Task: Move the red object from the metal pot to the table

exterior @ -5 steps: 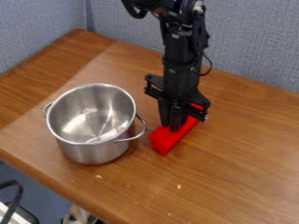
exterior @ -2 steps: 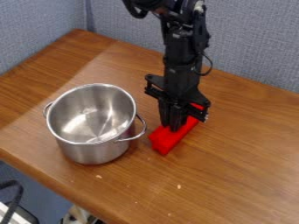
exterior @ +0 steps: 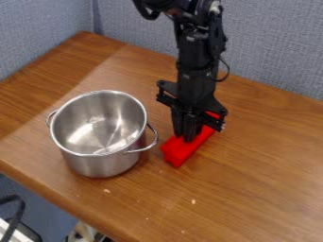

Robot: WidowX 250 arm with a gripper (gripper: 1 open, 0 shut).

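Observation:
The red object, a bright red elongated block, lies on the brown wooden table just right of the metal pot. The pot is shiny steel, upright, and nothing shows inside it. My gripper points straight down from the black arm, its fingers shut on the middle of the red block. The block's near end rests on the tabletop beside the pot's wall.
A grey-blue partition wall stands behind the table. The table's front edge runs diagonally near the pot, with floor and cables below it. Bare wood extends right of the arm.

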